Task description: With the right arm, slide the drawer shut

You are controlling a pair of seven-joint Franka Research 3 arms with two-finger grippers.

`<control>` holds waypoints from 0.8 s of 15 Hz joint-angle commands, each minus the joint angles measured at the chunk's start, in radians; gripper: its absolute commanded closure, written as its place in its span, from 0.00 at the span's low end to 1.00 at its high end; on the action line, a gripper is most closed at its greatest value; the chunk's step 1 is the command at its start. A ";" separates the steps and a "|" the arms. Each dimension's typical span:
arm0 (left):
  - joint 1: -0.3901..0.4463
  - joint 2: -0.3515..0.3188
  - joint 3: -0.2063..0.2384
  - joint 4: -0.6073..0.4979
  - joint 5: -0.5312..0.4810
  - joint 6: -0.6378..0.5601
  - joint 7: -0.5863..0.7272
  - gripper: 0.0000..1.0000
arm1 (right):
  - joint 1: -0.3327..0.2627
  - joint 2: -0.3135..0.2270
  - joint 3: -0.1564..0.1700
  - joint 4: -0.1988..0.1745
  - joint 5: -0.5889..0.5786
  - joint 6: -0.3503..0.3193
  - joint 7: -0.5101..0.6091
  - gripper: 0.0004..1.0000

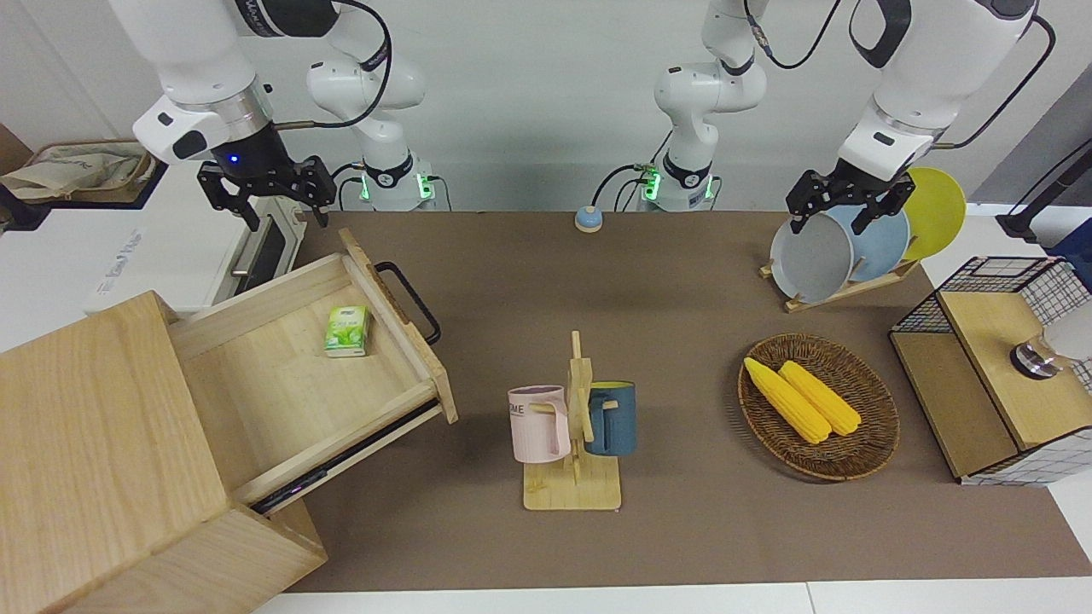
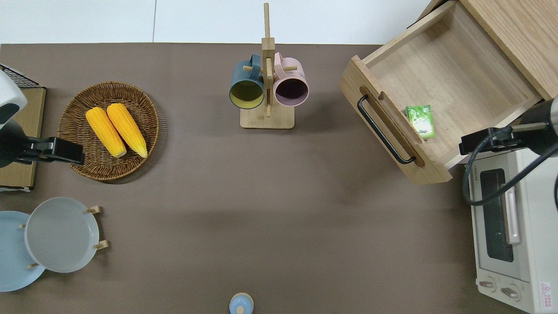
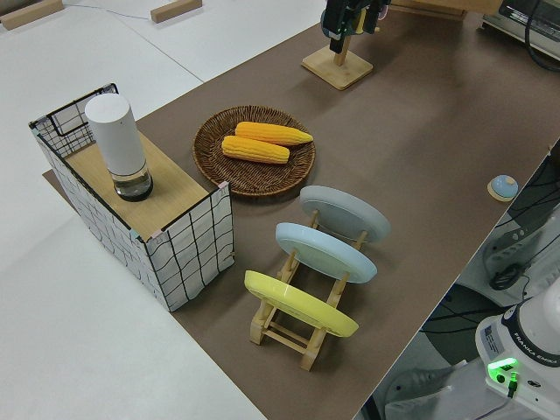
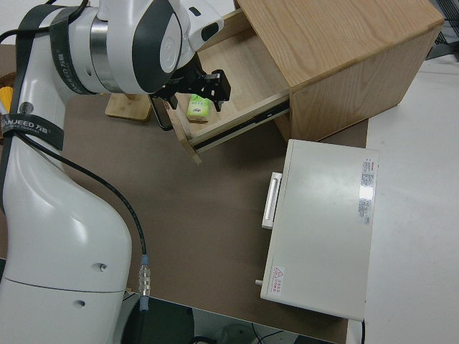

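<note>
While the drawer (image 1: pixel 316 367) juts open, handle (image 1: pixel 409 300) toward the table's middle, the right tool (image 1: pixel 266 198) hangs open, empty.

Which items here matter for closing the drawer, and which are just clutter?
Job:
drawer, pulled open
its black loop handle
right gripper, open, raised by the drawer's corner next to the oven

Clutter:
green packet in the drawer
white oven
mug stand
corn basket
plate rack
wire rack
left arm, parked

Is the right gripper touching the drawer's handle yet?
Apart. The front view shows the right gripper up in the air, clear of the black loop handle on the open drawer.
</note>
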 commanded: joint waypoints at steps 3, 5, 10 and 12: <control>-0.007 -0.004 0.000 0.010 0.018 -0.018 -0.010 0.01 | 0.006 -0.004 -0.001 0.002 0.012 0.002 0.014 0.01; -0.007 -0.003 0.000 0.010 0.018 -0.018 -0.010 0.01 | 0.006 -0.004 -0.001 0.002 0.012 0.002 0.014 0.01; -0.007 -0.004 0.000 0.010 0.018 -0.018 -0.010 0.01 | 0.006 -0.004 -0.001 0.002 0.006 0.002 0.011 0.01; -0.007 -0.004 0.000 0.009 0.018 -0.018 -0.010 0.01 | 0.006 -0.004 0.001 0.002 -0.024 0.002 0.011 0.01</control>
